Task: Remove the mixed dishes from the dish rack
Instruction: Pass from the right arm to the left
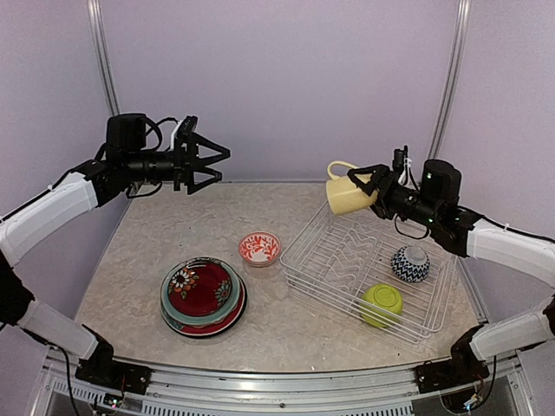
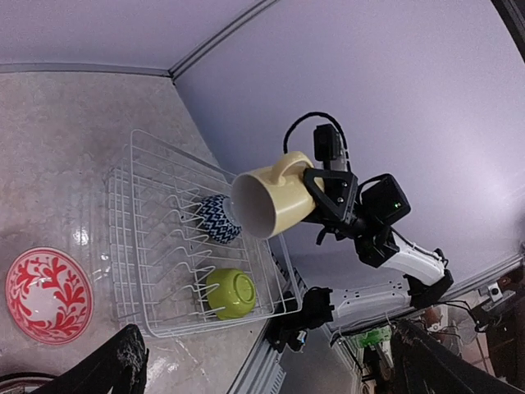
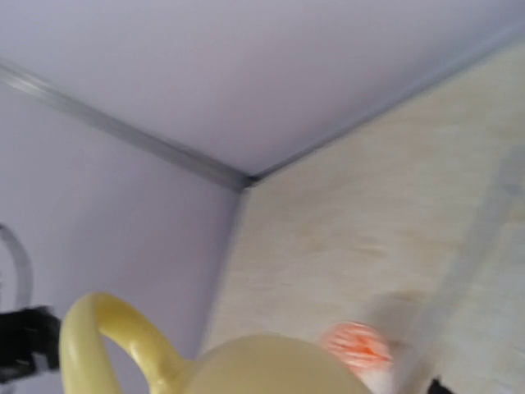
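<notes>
The right claw (image 1: 364, 184) pinches the pale yellow mug (image 1: 347, 197) — tipped sideways — in the air above the far corner of the dish rack (image 1: 334, 253). Nearest, a stack of plates (image 1: 202, 296) sits on the table (image 1: 134, 251), left of the rack; 2 upturned bowls lie inside it, lime green bowl (image 1: 381, 304) in front, blue-white bowl (image 1: 409, 263) behind. Farther, the red-white bowl (image 1: 259, 249) stands beside the rack — and the left claw (image 1: 222, 165) hangs spread, empty.

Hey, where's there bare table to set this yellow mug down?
Widest bare table lies far left, between the back wall, red-white bowl and plate stack. A smaller patch sits in front, between the plate stack and dish rack. The right side is crowded: the dish rack fills it.
</notes>
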Motion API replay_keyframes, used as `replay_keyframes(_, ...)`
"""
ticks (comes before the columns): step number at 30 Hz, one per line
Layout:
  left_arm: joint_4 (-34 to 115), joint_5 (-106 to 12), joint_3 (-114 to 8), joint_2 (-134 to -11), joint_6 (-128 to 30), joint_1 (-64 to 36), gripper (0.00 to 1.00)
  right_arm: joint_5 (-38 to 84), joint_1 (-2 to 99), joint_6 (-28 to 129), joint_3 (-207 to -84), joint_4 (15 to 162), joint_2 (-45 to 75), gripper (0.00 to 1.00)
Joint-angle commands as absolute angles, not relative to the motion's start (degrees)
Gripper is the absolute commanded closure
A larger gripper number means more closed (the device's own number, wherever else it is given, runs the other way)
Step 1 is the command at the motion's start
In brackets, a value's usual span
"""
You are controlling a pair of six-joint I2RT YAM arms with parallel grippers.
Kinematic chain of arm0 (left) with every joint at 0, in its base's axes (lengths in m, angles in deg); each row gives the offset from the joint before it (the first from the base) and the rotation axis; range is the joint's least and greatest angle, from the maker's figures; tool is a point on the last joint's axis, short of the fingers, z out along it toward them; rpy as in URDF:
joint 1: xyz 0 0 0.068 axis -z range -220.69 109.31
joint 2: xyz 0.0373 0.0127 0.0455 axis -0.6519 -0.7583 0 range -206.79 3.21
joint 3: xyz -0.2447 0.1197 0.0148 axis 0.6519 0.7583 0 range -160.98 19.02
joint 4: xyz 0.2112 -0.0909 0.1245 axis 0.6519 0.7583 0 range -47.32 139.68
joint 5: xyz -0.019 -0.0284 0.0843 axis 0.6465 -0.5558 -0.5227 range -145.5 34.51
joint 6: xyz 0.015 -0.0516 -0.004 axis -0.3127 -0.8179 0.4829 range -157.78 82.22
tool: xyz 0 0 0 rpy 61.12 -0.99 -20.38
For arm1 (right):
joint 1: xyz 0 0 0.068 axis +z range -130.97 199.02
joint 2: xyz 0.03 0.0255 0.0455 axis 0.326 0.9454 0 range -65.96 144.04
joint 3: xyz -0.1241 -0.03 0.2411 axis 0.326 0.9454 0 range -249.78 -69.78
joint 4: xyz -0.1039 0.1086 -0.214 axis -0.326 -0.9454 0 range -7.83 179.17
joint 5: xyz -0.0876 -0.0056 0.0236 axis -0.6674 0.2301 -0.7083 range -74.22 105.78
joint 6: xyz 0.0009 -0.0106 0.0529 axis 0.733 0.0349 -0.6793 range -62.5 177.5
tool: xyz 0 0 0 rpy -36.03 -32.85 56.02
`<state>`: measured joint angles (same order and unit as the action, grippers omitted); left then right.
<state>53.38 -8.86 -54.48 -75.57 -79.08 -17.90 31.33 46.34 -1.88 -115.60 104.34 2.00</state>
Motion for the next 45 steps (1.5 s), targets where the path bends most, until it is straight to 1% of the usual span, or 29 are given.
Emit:
replay_keyframes(1,38.07,-6.12,-51.84,-77.04,-87.25,-12.95,0.01,35.01,51.56,-6.64,-122.47,124.69,8.69,1.00)
replay_keyframes(7,31.67,-9.00,-50.74,-79.33,-88.45,-7.98,0.02,36.64,56.89,-10.55,-129.88,134.29,19.20,1.00)
replay_keyframes(15,28.75,-10.70,-50.74,-80.81,-89.39,-3.35,0.05,37.60,60.23,-14.28,-134.99,139.83,26.62,1.00)
replay_keyframes(19,29.18,-10.97,-51.78,-81.84,-88.80,-2.50,0.10,38.81,61.50,-15.95,-136.57,142.53,29.17,1.00)
replay_keyframes(27,28.55,-12.53,-52.32,-82.80,-88.59,-2.45,0.30,39.33,63.23,-18.88,-136.28,148.27,32.16,1.00)
replay_keyframes(36,25.85,-12.79,-52.11,-83.49,-88.91,-2.45,0.55,38.72,63.63,-21.60,-136.02,152.44,34.02,1.00)
replay_keyframes(41,25.72,-12.28,-52.33,-83.88,-88.36,-2.53,0.63,38.96,63.65,-20.79,-135.84,151.43,33.43,1.00)
replay_keyframes(42,26.16,-12.32,-52.49,-83.96,-87.95,-2.62,0.66,38.98,63.66,-20.67,-135.77,151.32,33.28,1.00)
replay_keyframes(45,28.35,-12.70,-53.07,-83.98,-86.34,-2.63,0.79,39.38,63.71,-20.72,-135.57,151.40,33.33,1.00)
